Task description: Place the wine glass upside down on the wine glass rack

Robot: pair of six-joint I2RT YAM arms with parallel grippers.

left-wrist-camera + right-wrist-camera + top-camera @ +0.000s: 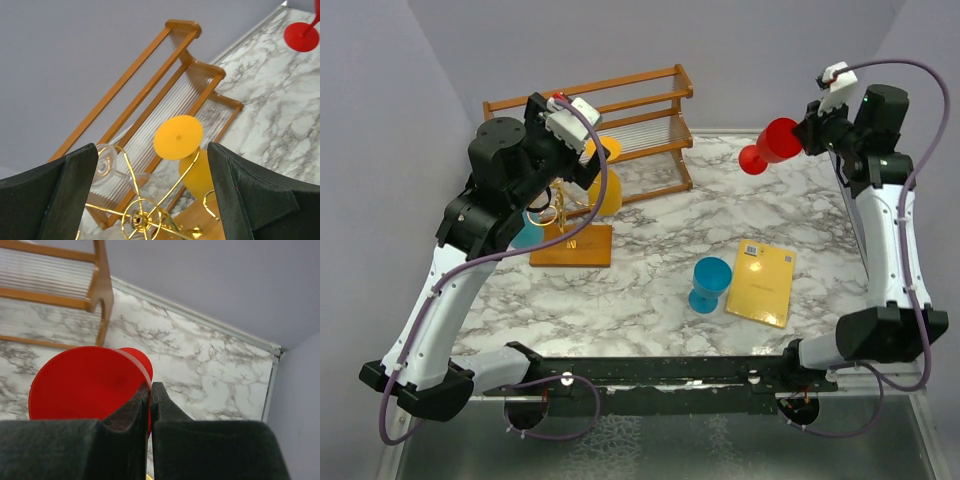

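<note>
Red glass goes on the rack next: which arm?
Left, after the right arm hands it over. The right gripper is shut on the red wine glass, held in the air. The left gripper is open and empty above the wine glass rack.

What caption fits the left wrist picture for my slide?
Open left tool looks over an upside-down yellow wine glass by the gold wire rack.

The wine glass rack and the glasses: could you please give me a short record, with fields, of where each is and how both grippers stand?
target: wine glass rack, gold wire on a wooden base, below the left arm
on rack: orange wine glass hung foot up; clear glass beside it
right side: right gripper shut on red wine glass, held in the air
left side: left gripper open, empty, above the rack
on table: blue glass upright, beside yellow booklet
behind rack: wooden slatted shelf
</note>
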